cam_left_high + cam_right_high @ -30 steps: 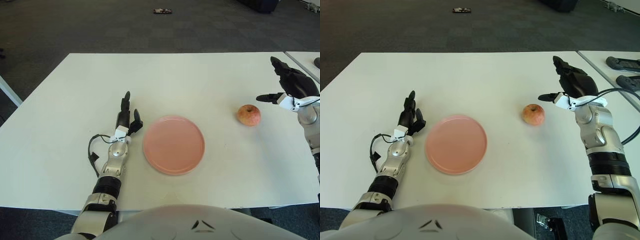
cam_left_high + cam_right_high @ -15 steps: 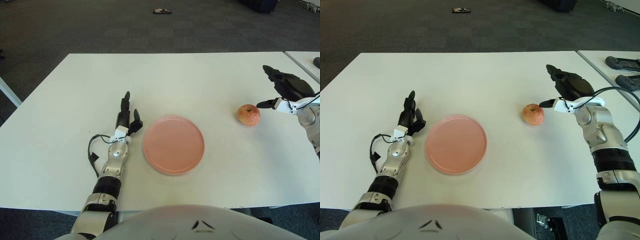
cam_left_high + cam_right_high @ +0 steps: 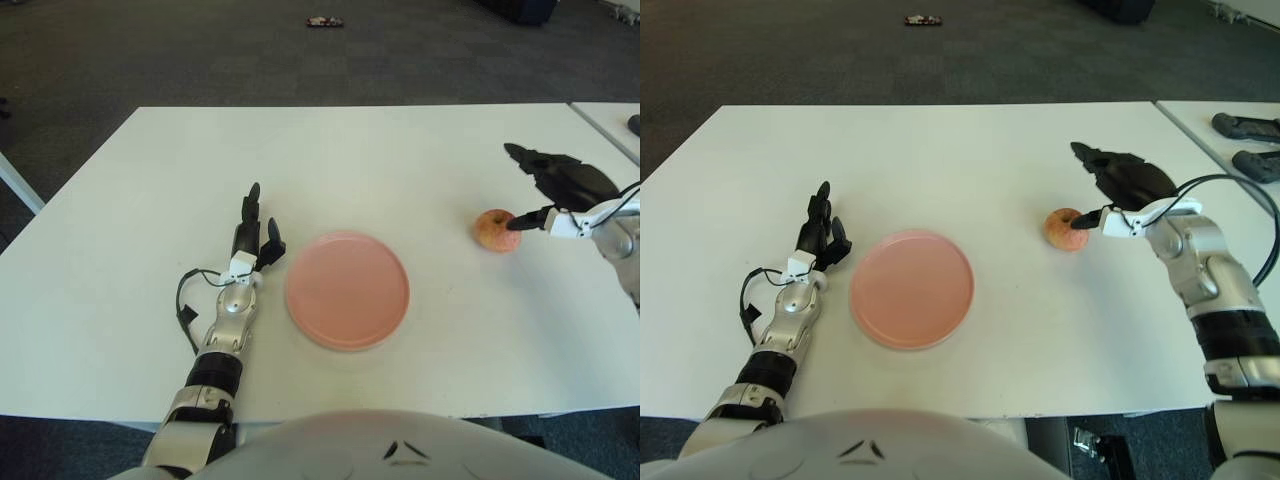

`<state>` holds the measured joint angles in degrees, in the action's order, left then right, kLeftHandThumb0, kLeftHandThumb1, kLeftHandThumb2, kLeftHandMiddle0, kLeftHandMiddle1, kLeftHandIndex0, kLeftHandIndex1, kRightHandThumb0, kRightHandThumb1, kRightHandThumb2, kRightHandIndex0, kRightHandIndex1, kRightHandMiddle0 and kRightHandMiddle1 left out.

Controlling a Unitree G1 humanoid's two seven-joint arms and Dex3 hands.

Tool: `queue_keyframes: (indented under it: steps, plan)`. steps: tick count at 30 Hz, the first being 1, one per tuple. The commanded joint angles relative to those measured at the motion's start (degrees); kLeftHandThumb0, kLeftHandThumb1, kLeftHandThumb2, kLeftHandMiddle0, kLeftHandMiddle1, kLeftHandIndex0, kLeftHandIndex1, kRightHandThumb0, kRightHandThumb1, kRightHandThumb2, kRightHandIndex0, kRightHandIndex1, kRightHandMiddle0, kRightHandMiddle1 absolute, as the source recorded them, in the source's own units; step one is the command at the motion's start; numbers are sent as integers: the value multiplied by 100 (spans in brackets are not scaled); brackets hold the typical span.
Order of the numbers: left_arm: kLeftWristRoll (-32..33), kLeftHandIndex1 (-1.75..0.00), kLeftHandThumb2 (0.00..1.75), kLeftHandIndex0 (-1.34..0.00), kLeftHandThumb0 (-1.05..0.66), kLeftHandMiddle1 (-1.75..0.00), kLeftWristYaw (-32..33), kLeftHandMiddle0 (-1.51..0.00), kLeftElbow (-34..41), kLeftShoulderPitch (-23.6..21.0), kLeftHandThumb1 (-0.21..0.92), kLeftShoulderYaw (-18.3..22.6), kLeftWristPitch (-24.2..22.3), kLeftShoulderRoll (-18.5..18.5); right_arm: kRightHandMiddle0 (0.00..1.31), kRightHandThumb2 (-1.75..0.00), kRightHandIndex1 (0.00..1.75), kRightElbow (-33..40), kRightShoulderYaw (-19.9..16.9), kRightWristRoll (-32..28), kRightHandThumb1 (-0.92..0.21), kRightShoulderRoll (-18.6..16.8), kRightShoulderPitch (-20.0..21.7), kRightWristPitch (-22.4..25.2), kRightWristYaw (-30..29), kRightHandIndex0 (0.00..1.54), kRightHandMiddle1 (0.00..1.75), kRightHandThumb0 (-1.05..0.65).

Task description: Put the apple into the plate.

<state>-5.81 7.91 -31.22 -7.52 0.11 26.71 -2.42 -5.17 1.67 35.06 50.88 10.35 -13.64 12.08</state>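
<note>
At far left, your left hand (image 3: 250,232) hovers above the white table (image 3: 380,150), fingers straight and loosely apart, holding nothing, just beside the pink plate (image 3: 347,289). The plate sits near the table's middle. Well to its right, the apple (image 3: 496,230) rests on the table. Your right hand (image 3: 1118,190) hovers at the apple's right side, fingers spread over it, the lower fingertip at its skin, not closed around it.

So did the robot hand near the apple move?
Yes. The right robot hand moved left toward the apple, fingers open.
</note>
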Motion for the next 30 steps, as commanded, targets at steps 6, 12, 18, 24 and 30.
queue_keyframes:
  steps: [6,12,18,24,30]
  plan:
    - [-17,-24,99,0,-77,0,-29,-10,-214,117,92,-8,-257,20,0,-12,0,331,-222,-42,-92,98,-138,214,235,0,0,-105]
    - [-10,-25,98,0,-76,0,-14,-10,-241,100,92,6,-208,24,0,-12,0,322,-228,-21,-92,74,-122,227,257,0,0,-105]
    - [-3,-26,98,0,-76,0,-32,-10,-272,83,92,6,-163,22,0,-12,0,1298,-16,146,-92,-178,-287,1013,960,0,0,-105]
    - [-4,-25,98,0,-76,0,-40,-10,-282,75,92,7,-171,18,0,-12,0,1585,330,425,-92,-204,-67,1466,1573,0,0,-105]
    - [29,-25,98,0,-76,0,-67,-10,-276,80,92,12,-134,16,0,-13,0,1496,324,339,-92,-172,-21,1174,1473,0,0,-105]
